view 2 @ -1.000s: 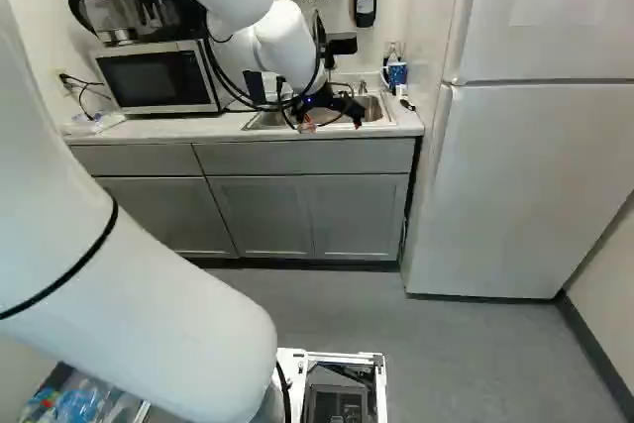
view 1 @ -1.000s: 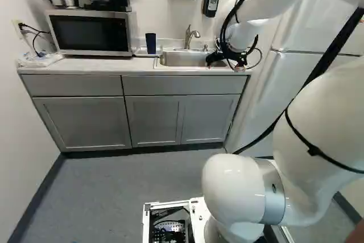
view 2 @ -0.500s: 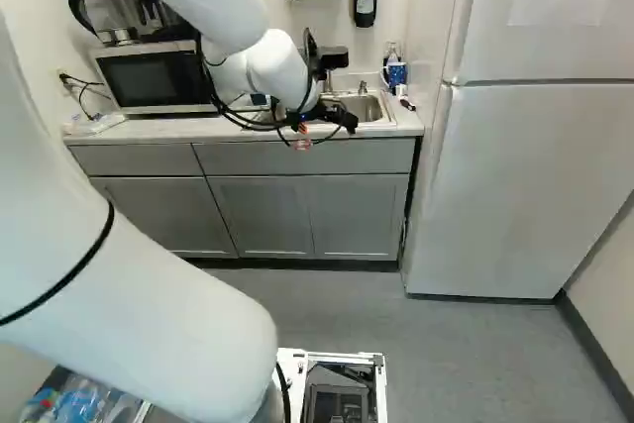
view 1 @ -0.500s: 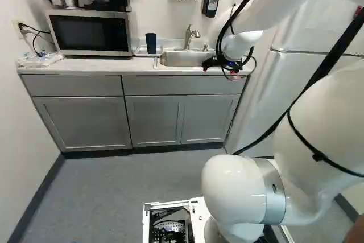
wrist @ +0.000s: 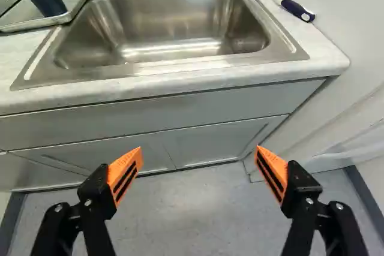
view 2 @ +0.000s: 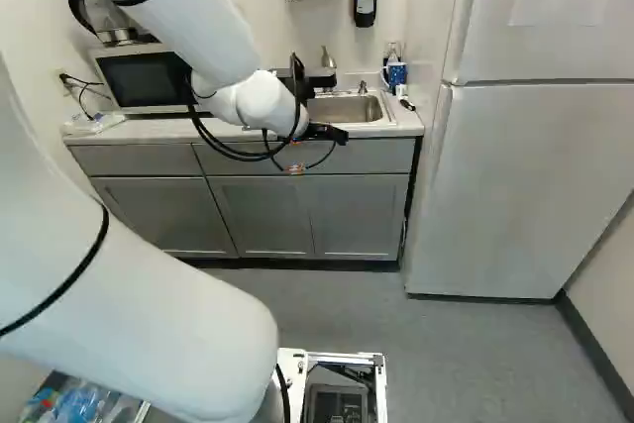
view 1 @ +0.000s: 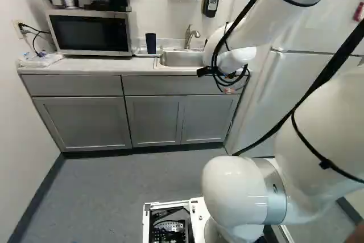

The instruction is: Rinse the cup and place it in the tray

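A dark blue cup (view 1: pixel 151 42) is seen upright above the centre left of the left base view, stood in the tray (wrist: pixel 36 26) beside the sink (wrist: pixel 180 22), on the bench (view 1: pixel 85 65). The tool (wrist: pixel 199 148) is held out over the floor in front of the cabinets, its fingers spread wide with nothing gripped between them.

By these signs the placing may be judged done. Whether the cup was rinsed cannot be told: no water is seen running from the faucet (view 1: pixel 189 38), and no drops can be made out on the cup. If the rinse is taken as finished, only a clear withdrawal of the arm seems left, with care needed that the bench's front edge is not struck.

A patterned blue mug (view 2: pixel 396 73) is seen at the upper right of the right base view, past the sink; it is not taken for the task's cup. On neither is any lettering legible.
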Motion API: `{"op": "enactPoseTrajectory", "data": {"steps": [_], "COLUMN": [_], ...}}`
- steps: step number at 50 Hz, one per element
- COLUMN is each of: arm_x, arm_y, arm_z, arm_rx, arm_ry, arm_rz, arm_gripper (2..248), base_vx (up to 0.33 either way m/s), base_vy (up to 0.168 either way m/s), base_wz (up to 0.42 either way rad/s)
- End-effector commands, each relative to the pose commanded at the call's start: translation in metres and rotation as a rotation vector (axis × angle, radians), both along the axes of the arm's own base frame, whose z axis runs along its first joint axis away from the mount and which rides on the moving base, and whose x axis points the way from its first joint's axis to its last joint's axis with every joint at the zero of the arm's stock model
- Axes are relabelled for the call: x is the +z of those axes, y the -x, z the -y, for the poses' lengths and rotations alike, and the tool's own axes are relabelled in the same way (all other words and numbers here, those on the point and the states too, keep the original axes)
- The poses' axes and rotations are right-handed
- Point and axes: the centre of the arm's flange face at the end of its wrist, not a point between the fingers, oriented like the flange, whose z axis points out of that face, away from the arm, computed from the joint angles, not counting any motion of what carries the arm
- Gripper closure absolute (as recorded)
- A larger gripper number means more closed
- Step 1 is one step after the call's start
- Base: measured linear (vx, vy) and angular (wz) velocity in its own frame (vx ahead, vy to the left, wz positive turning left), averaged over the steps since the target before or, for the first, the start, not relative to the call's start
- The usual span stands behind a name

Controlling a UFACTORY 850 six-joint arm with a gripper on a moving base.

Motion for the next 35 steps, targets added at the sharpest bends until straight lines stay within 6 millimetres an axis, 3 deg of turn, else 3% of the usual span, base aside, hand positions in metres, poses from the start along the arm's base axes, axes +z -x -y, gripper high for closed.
{"op": "enactPoseTrajectory", "data": {"steps": [35], "arm_x": [-0.068], "arm_y": [0.055], "arm_z": [-0.035], "arm_rx": [0.075], "arm_ry": [0.011], "arm_rz": [0.157], "arm_gripper": [3], "base_vx": [0.000], "base_vy": [0.000], "base_wz": [0.000]}}
